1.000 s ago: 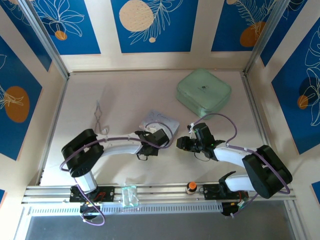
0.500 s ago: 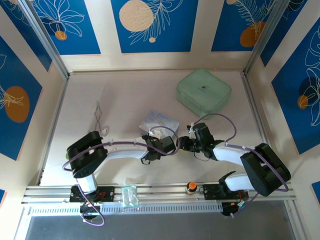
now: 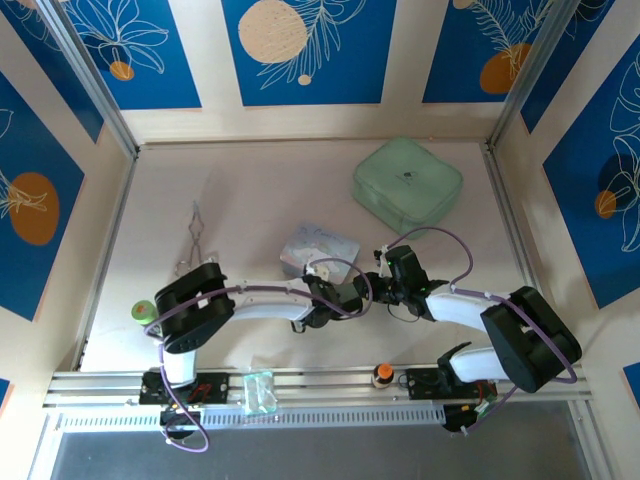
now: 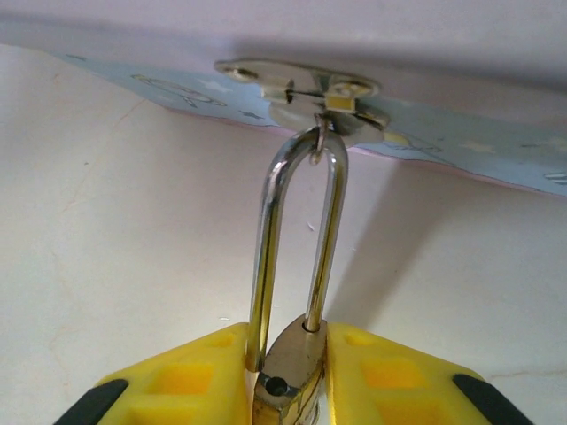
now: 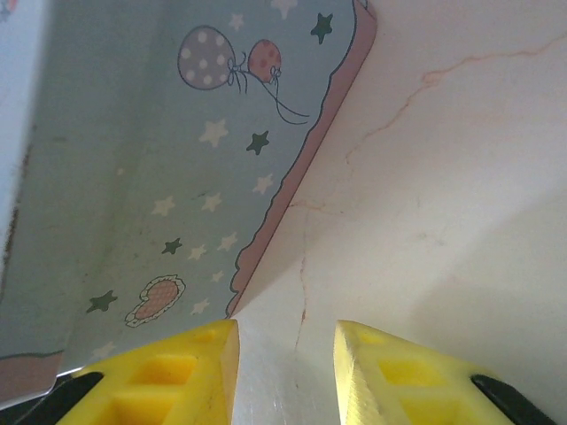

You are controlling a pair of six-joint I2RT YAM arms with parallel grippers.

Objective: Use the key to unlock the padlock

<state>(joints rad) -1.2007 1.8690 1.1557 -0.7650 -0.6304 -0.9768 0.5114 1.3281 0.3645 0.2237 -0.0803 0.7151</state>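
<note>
In the left wrist view my left gripper [image 4: 288,345] is shut on the brass body of the padlock [image 4: 297,367]. Its silver shackle [image 4: 301,221] runs up through the hasp [image 4: 306,88] of the blue tin [image 4: 461,146]. One shackle leg sits in the body. The other leg lies beside the body, and an empty hole shows under it. My right gripper [image 5: 286,332] stands open over bare table next to the tin [image 5: 159,159], with nothing between its fingers. From above, the left gripper [image 3: 335,296] and the right gripper [image 3: 372,286] almost meet just in front of the tin [image 3: 318,243]. The key is out of view.
A pale green case [image 3: 407,185] lies at the back right. Silver forceps [image 3: 197,235] lie at the left, and a small green thing [image 3: 143,311] sits beside the left arm. At the near rail are an orange-capped item [image 3: 382,374] and a clear block [image 3: 258,390].
My left gripper has moved right and nearer, closing in on the right gripper. The right arm has barely shifted. The small green thing at the left has come into view.
</note>
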